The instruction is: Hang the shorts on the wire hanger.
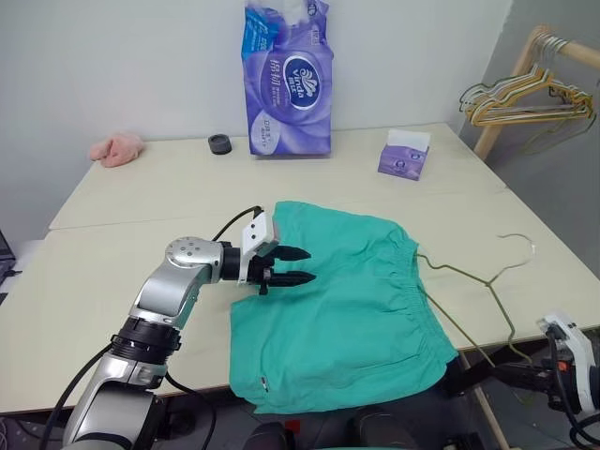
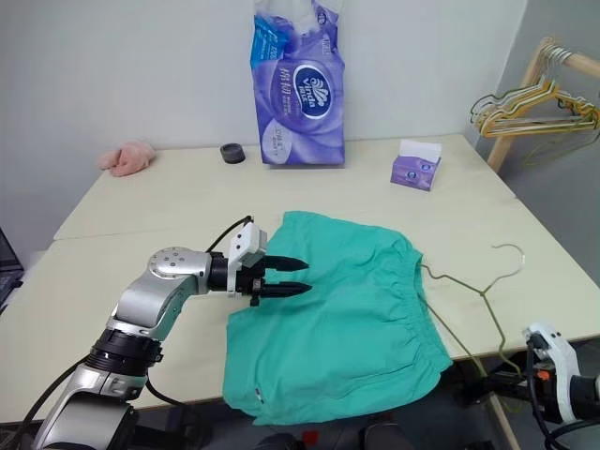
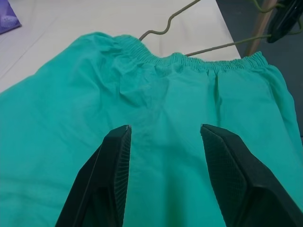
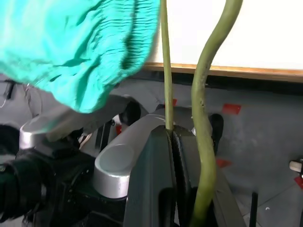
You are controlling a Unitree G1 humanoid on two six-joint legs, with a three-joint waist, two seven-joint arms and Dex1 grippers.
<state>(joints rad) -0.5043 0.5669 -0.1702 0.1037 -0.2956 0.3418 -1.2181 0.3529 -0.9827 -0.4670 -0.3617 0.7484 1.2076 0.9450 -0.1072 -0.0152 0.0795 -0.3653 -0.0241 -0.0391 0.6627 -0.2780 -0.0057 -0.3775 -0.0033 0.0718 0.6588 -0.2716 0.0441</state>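
- Basically early stage, shorts not on hanger yet.
- Shorts [image 1: 337, 309] lie flat on the table [image 1: 141, 197], near the front edge, elastic waistband toward the robot's right, one leg hem w/ small white tag hanging at the front edge.
- Wire hanger [image 1: 473, 281] lies on the table just beside the waistband, hook pointing away to the right; its lower end runs off the table's front-right corner. Looks like the wire touches or slips just under the waistband; can't tell which.
- R gripper [image 4: 173, 137]: jaws pinched tight on the thin hanger wire, out past the front table edge, just above table lvl. So hanger pickup = done, imo.
- L gripper [image 1: 286, 265]: about half open, hovering just over the shorts' mid panel, fingers [image 3: 113, 165] pointing toward the waistband. Holding nothing, no fabric between them.
- Left to do, as I read it: L grabs/lifts fabric or waistband, R feeds hanger through, then lift the lot clear.
- Spare hangers on the rack [image 1: 525, 94] at far right, tissue pack [image 1: 289, 80], tissue box [image 1: 405, 155] not involved.
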